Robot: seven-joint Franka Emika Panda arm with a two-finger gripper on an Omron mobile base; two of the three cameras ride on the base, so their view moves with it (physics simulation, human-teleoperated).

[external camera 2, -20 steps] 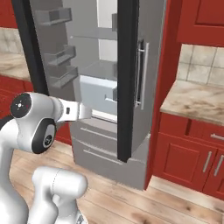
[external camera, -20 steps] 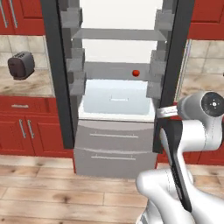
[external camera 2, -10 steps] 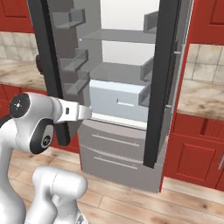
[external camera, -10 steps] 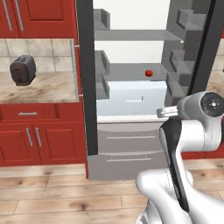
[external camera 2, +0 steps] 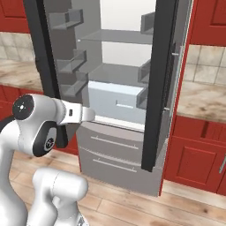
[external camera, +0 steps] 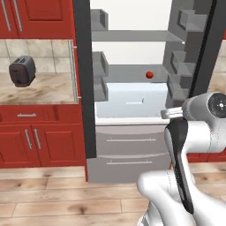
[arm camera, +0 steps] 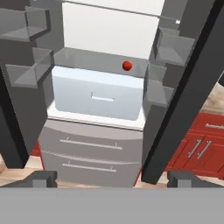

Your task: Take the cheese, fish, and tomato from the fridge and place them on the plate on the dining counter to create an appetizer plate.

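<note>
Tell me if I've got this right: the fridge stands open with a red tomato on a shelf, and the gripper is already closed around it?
Not quite. The fridge is open and the tomato sits on its shelf, but the gripper is open and well short of it, as the hand view shows.

The fridge (external camera: pixel 132 110) stands open, with a door at each side. The tomato (external camera: pixel 150 75) lies on a shelf inside, above the drawer (external camera: pixel 132 102). A toaster (external camera: pixel 22 71) sits on the bench (external camera: pixel 39 88) left of the fridge.
</note>
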